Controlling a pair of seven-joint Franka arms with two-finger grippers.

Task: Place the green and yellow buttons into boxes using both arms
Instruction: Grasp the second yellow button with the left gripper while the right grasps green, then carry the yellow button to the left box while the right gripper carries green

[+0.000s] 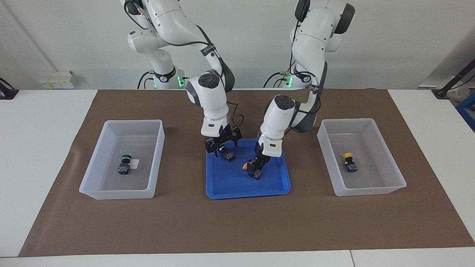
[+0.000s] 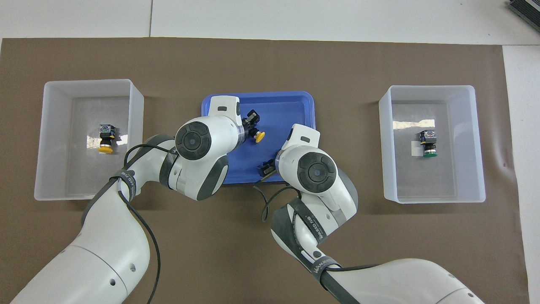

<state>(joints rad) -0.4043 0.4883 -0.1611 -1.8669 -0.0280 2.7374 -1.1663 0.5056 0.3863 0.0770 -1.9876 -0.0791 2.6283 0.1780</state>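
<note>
One white label [image 1: 135,162], writing unreadable, green-button box [image 1: 111,157]

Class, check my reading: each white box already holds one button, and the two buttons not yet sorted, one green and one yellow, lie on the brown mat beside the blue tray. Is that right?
Not quite. The green button and the yellow button are in the blue tray, not on the brown mat, as the facing view shows. The rest holds: each box holds one button.

- arms [image 1: 213,96]: glossy white plastic shells, dark matt joint bands
- boxes [image 1: 111,185]: translucent white plastic, smooth, semi-matt
- blue tray [image 1: 237,191]: smooth plastic, slight sheen
- table cover [image 1: 237,226]: brown, matt, looks like paper
- buttons [image 2: 429,144]: plastic caps, shiny
</note>
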